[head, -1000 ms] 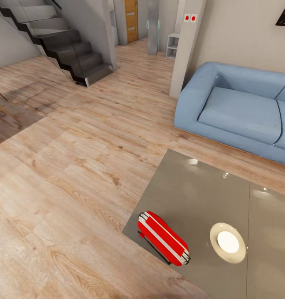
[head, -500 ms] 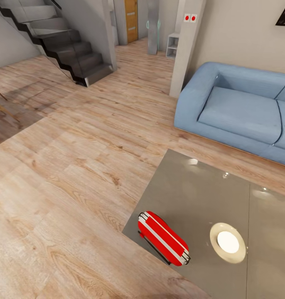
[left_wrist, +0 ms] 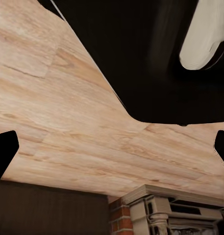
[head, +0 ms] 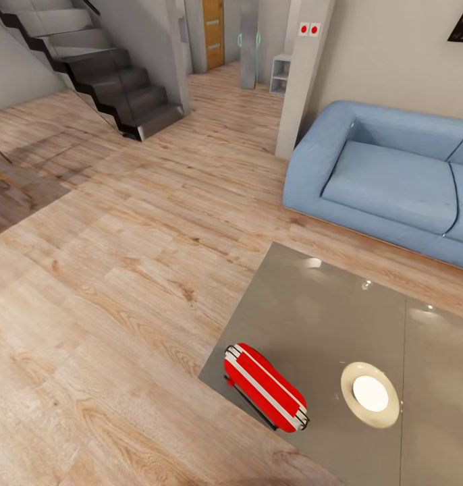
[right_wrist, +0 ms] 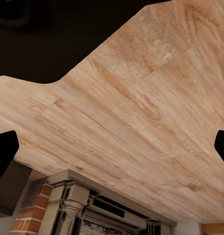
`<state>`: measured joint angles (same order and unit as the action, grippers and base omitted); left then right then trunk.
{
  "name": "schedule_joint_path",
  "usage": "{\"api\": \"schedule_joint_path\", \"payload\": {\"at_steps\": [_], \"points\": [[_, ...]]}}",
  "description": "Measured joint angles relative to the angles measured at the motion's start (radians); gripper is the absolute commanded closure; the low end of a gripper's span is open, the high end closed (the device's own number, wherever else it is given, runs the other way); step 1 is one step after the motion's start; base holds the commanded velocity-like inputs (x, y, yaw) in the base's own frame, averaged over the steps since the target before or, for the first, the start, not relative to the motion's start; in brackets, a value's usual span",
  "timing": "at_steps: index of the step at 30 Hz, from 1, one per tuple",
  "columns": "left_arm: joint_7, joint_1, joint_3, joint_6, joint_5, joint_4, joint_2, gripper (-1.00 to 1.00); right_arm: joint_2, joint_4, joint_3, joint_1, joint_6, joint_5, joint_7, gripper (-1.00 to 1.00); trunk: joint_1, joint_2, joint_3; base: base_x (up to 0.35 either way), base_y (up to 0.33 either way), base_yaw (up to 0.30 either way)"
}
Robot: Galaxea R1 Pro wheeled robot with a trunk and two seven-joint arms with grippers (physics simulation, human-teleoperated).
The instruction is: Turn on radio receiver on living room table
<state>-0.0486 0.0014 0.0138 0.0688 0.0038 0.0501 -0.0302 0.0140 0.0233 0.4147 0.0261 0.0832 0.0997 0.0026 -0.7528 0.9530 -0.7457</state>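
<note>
A red radio receiver point(head: 265, 387) with white stripes lies on its side near the left front corner of the low glossy grey-beige table point(head: 312, 317) in the head view. My left gripper point(left_wrist: 112, 147) stands open over the wood floor, its dark fingertips point(left_wrist: 4, 152) at the picture's two edges. My right gripper point(right_wrist: 112, 149) is open too, with dark fingertips point(right_wrist: 4, 149) far apart and only floor planks between them. Neither gripper is near the radio.
A round ceiling lamp is reflected in the table to the right of the radio. A pale-blue sofa point(head: 387, 179) stands behind the table. Dark stairs point(head: 103, 74) rise at the far left. A brick fireplace point(right_wrist: 92, 210) shows beyond the floor.
</note>
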Motion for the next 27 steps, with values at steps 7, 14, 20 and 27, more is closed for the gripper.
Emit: {"api": "schedule_joint_path", "payload": {"at_steps": [7, 14, 20, 27], "points": [[-0.006, 0.000, 0.002, 0.003, 0.002, 0.066, -0.002, -1.00, 0.003, 0.007, -0.002, -0.002, 0.191, -0.006, 0.007, -1.00, 0.000, 0.000, 0.000, 0.000, 0.000, 0.000], [-0.008, 0.000, 0.009, -0.010, 0.127, 0.172, 0.003, -1.00, 0.012, 0.026, -0.001, -0.003, 0.261, -0.009, 0.008, -1.00, 0.000, 0.000, 0.000, 0.000, 0.000, 0.000], [-0.009, 0.000, 0.009, -0.120, 0.163, 0.288, 0.003, -1.00, 0.052, 0.151, -0.002, -0.003, 0.263, -0.008, 0.009, -1.00, 0.000, 0.000, 0.000, 0.000, 0.000, 0.000], [-0.010, 0.000, 0.009, -0.212, 0.165, 0.406, -0.002, -1.00, 0.087, 0.252, -0.002, 0.001, 0.262, -0.002, 0.013, -1.00, 0.000, 0.000, 0.000, 0.000, 0.000, 0.000]]}}
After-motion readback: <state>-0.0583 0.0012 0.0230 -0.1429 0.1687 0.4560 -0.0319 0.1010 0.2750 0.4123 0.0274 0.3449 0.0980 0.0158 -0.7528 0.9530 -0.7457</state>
